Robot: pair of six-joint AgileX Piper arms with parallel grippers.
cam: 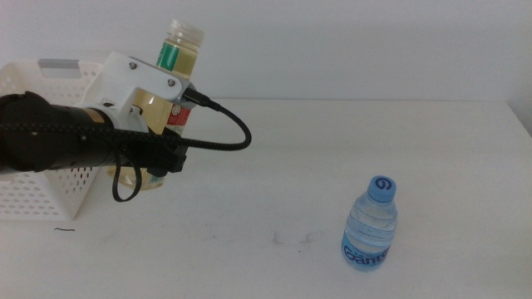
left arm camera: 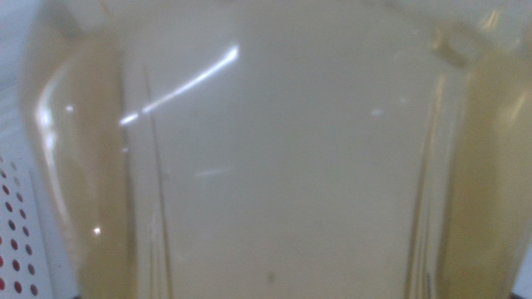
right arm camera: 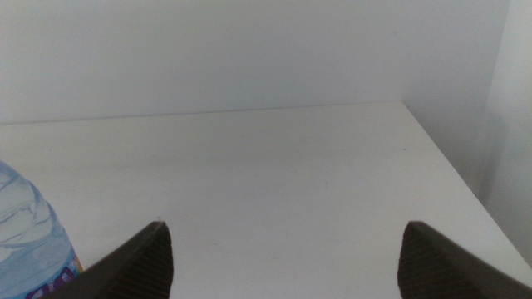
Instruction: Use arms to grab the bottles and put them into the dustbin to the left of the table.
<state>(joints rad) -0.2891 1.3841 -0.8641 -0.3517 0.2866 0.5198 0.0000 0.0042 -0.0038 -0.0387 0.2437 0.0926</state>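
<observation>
A clear bottle of yellow liquid [cam: 177,56] with a pale cap is held up over the table's left side, right beside the dustbin [cam: 33,195]. My left gripper [cam: 155,124] is shut on its body, mostly hidden behind the white wrist block. In the left wrist view the yellow bottle [left arm camera: 274,158] fills the picture. A small water bottle [cam: 371,224] with a blue cap stands at the front right of the table [cam: 332,141]. The right wrist view shows my right gripper [right arm camera: 287,257] open and empty, with the water bottle [right arm camera: 29,237] off to one side of it.
The dustbin's perforated white wall [left arm camera: 15,241] shows at the edge of the left wrist view. A black cable [cam: 233,124] loops from the left wrist over the table. The table's right edge [right arm camera: 453,183] lies near the right gripper.
</observation>
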